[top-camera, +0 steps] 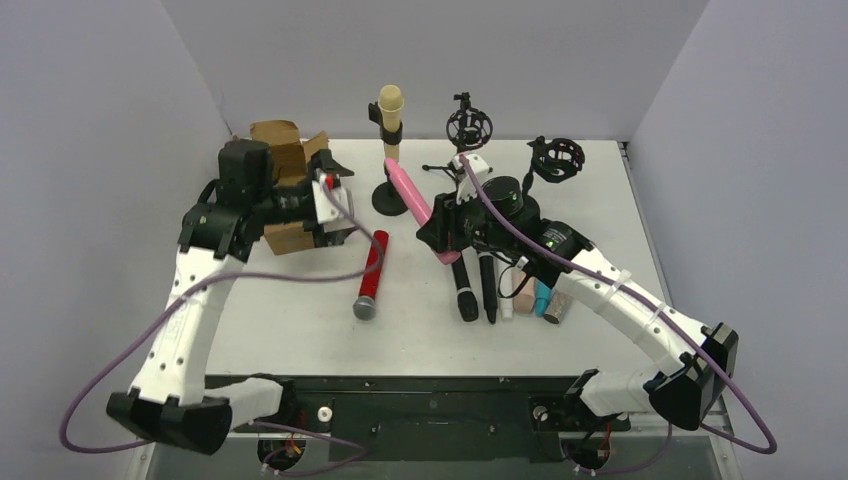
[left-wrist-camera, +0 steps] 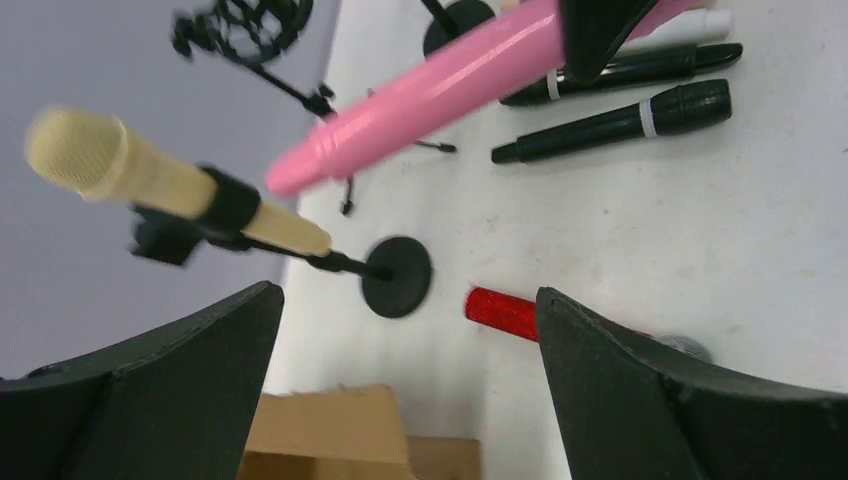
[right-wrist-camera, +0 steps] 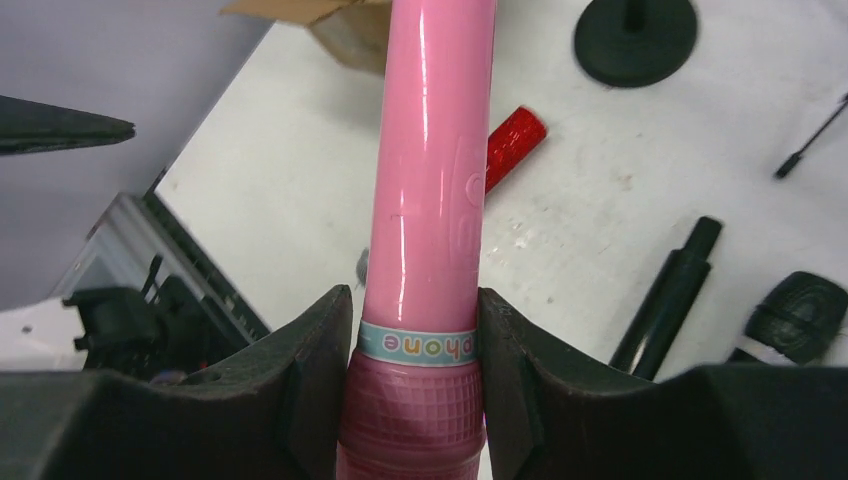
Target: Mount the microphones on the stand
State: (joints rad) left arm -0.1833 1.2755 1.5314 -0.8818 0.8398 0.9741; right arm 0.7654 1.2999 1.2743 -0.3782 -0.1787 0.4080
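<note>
While the overhead view hides the grip, the right wrist camera shows the right gripper (right-wrist-camera: 415, 312) pinching the glossy pink plastic stick microphone (right-wrist-camera: 430, 150) at the band beside its ribbed head, above the white table (top-camera: 300, 330). Overhead, the cream-yellow round-headed microphone (top-camera: 390, 105) sits clipped in the black round-based stand (top-camera: 390, 198); the left gripper (left-wrist-camera: 408, 292) hangs spread wide, empty.

White table (top-camera: 300, 330) enclosed by plain, seemingly lavender-grey walls (top-camera: 90, 120).
</note>
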